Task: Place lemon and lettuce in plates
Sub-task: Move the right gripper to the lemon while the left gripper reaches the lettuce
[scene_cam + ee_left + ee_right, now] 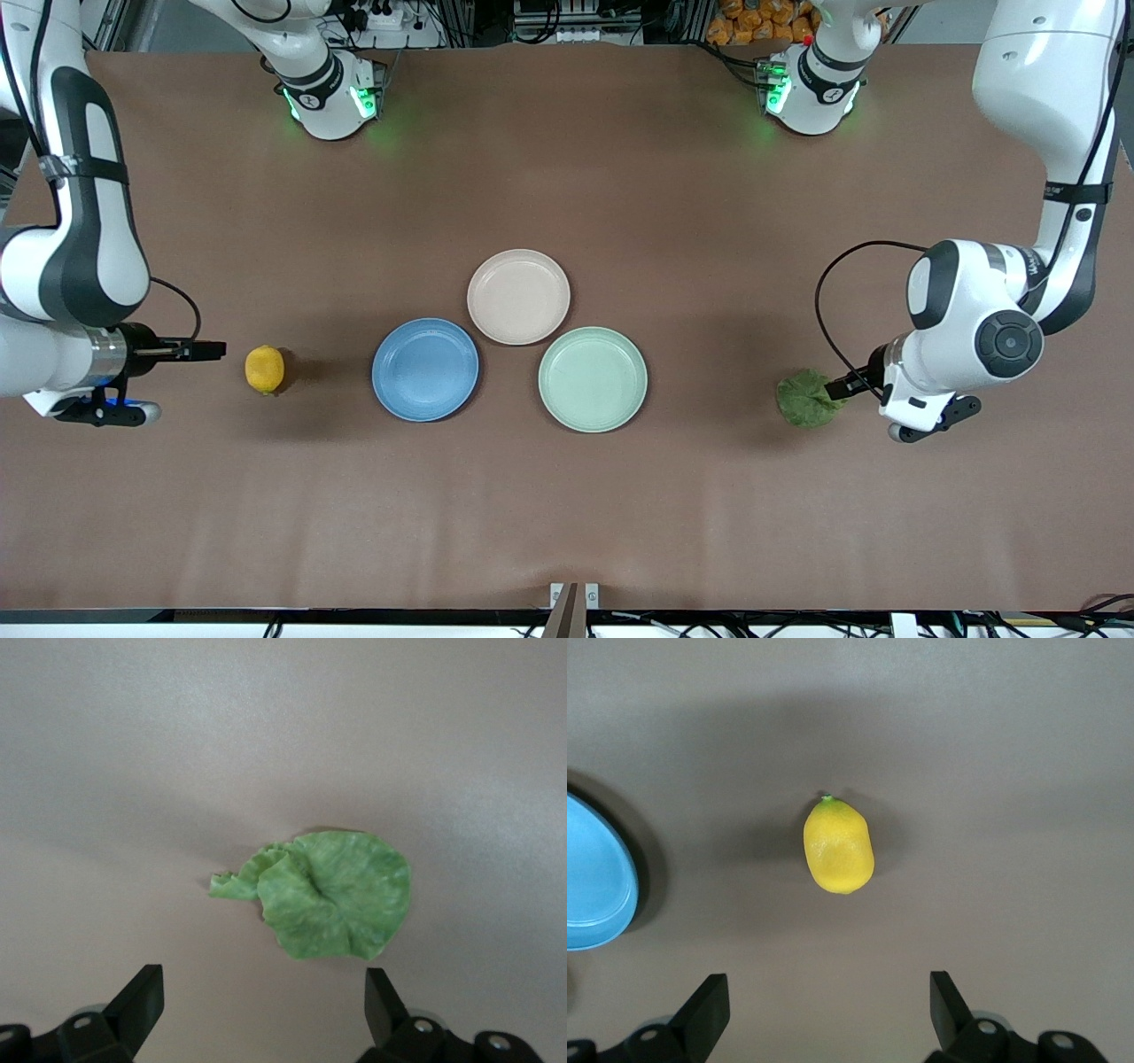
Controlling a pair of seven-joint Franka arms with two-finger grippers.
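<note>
Two claws, both wide open and empty, each set up for a pickup. Right claw (213, 349) raised beside the lemon (265, 369), near the right arm's end of the table, forearm level. Left claw (840, 387) at the edge of the lettuce (809, 399), toward the left arm's end, wrist bent down. Blue plate (425, 369) and beige-pink plate (518, 296) bare at mid-table, mint plate (593, 379) beside them, probably within easy reach of both.
</note>
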